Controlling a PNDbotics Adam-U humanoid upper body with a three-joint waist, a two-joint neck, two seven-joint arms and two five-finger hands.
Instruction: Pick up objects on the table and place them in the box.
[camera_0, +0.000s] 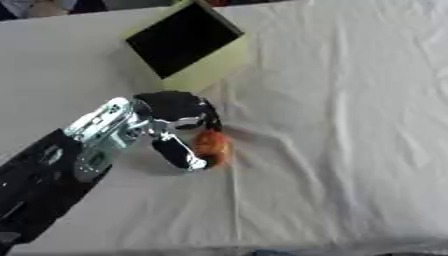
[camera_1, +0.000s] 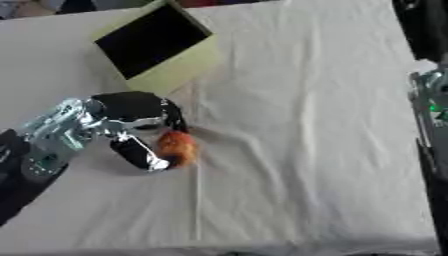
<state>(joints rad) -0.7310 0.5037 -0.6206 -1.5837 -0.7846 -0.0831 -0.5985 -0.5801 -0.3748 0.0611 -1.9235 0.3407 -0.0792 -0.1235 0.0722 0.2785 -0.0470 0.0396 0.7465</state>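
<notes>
An orange rounded object lies on the white cloth near the middle of the table. My left hand reaches in from the lower left, and its fingers and thumb curl round the orange object from above and below. The yellow box with a dark inside stands tilted at the back, a little beyond the hand. My right arm shows only at the right edge of the right eye view; its hand is out of sight.
The white tablecloth is creased, with wrinkles running out from the orange object. Open cloth stretches to the right and toward the front edge.
</notes>
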